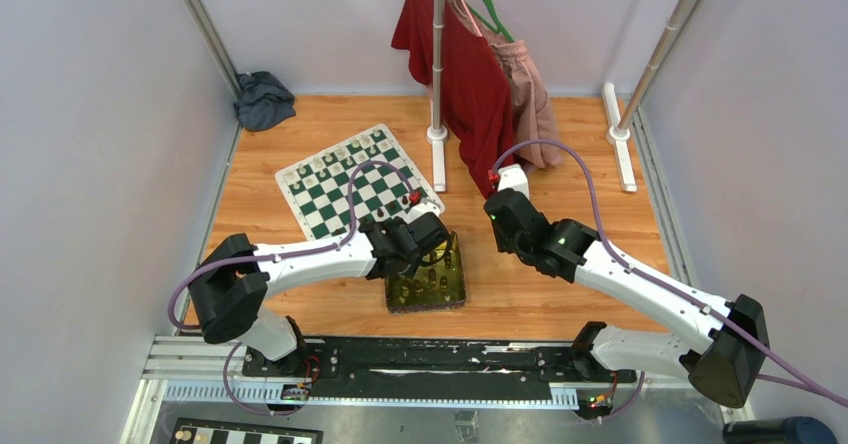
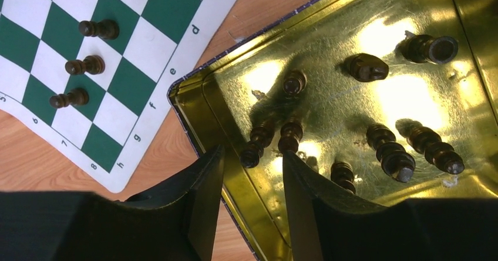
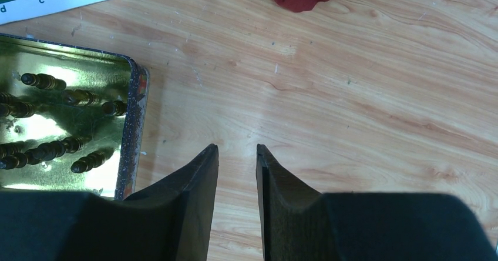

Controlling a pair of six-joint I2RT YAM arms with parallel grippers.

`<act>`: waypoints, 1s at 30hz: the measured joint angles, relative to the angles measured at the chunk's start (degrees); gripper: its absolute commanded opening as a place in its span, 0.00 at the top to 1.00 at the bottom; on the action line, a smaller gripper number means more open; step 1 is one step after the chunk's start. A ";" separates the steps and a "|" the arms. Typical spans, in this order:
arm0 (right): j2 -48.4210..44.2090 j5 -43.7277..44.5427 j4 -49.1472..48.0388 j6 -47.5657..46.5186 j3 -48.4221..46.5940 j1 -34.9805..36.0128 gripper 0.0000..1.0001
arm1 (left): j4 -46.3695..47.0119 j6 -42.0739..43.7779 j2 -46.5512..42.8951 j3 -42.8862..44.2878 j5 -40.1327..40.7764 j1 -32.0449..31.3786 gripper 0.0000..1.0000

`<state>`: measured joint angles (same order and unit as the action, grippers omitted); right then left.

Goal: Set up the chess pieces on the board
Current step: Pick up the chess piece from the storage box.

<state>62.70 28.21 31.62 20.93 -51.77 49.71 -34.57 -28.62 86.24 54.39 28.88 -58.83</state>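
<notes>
Wood tabletop (image 1: 590, 164) carries everything. Board (image 1: 325, 209) lies toward the far left. Gold tin (image 2: 329, 49) sits just beside it, nearer the arms. Left tool (image 2: 252, 153): jaws part-open, empty, over the tin's inside. Right tool (image 3: 236, 149): narrow gap, empty, over bare wood. Chess pieces (image 2: 85, 66): some stand on the board, dark ones stand loose in the tin. Judged light, rigid, round, prone to roll; pinch mid-stem.

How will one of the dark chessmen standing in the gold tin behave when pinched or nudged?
Probably tips over: several dark chessmen stand upright with round turned bodies. The tin floor looks shiny and smooth, so a nudged piece likely slides. Each is much smaller than the left tool, so probably light and apt to squirt from an off-centre pinch.
</notes>
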 measured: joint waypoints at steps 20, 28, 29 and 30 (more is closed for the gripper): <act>-0.24 -0.07 -0.63 -0.63 0.94 -0.76 0.66 | 0.72 -0.52 -0.04 -0.46 -1.55 1.38 0.65; -0.31 -0.09 -0.74 -0.81 0.96 -1.07 0.66 | 1.01 -0.57 -0.04 -0.52 -1.75 1.38 0.67; -0.31 -0.07 -0.74 -0.81 0.96 -1.11 0.66 | 1.01 -0.57 -0.04 -0.52 -1.75 1.38 0.67; -0.31 -0.07 -0.74 -0.83 0.96 -1.14 0.66 | 1.01 -0.57 -0.04 -0.52 -1.75 1.38 0.67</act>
<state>62.39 28.14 30.87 20.10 -50.81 48.58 -33.56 -29.19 86.19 53.87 27.14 -57.45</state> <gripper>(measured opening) 0.342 0.331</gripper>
